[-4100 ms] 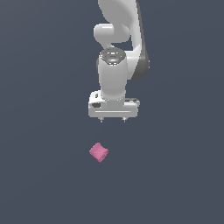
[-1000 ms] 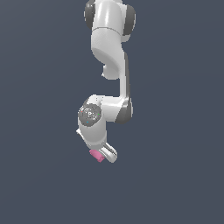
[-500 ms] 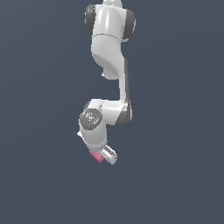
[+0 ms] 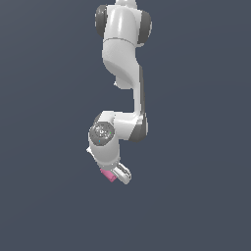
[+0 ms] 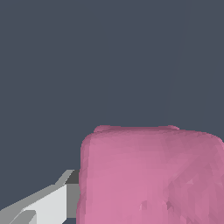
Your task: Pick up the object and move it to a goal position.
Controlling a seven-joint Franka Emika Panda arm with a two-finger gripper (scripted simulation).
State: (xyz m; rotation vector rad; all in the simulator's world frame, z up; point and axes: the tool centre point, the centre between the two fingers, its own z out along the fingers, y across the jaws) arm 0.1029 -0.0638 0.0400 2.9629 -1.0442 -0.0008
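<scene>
Left to right in the exterior view: the small matte pink cube-like lump (image 4: 107, 175) sat tucked against our white tool (image 4: 119, 174), one finger (image 5: 43, 204) touching it. Closed on it, we judged, though not certainly. Next move: lift and carry to goal.

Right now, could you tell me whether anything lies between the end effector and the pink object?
Nothing does. In the exterior view the end effector sits right against the pink object; in the wrist view one finger meets its side with no gap.
</scene>
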